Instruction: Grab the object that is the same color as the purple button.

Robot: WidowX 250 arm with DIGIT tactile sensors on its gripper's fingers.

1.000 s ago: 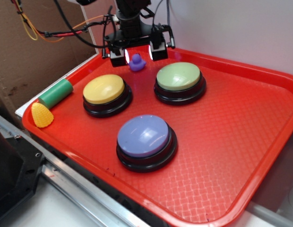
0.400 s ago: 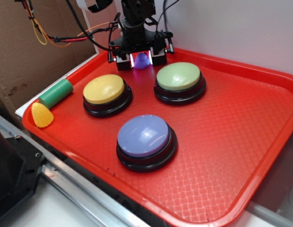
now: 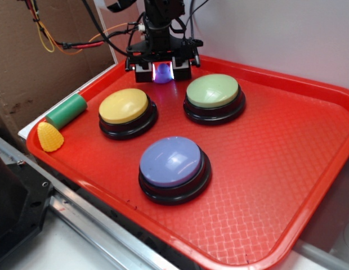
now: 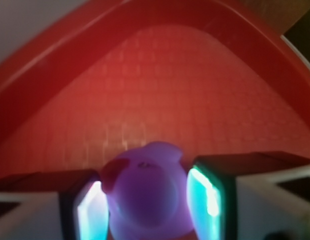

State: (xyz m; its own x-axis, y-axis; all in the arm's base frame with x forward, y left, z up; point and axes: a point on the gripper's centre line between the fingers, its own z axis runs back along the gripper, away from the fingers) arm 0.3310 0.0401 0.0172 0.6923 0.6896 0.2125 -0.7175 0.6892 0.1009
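2 gripper [image 3: 162, 71] pads against purple duck [image 4: 145, 192].

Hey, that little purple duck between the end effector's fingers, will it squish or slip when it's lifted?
The purple duck looks rounded and rubbery, so it probably gives slightly. Its smooth curved sides could slip between the end effector pads. It's tiny beside the buttons, so likely very light.

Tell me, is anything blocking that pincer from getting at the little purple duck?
Nothing visible is in the way. The pincer already has the purple duck between its two fingers, at the far side of the red tray. The three buttons sit nearer the camera, clear of it.
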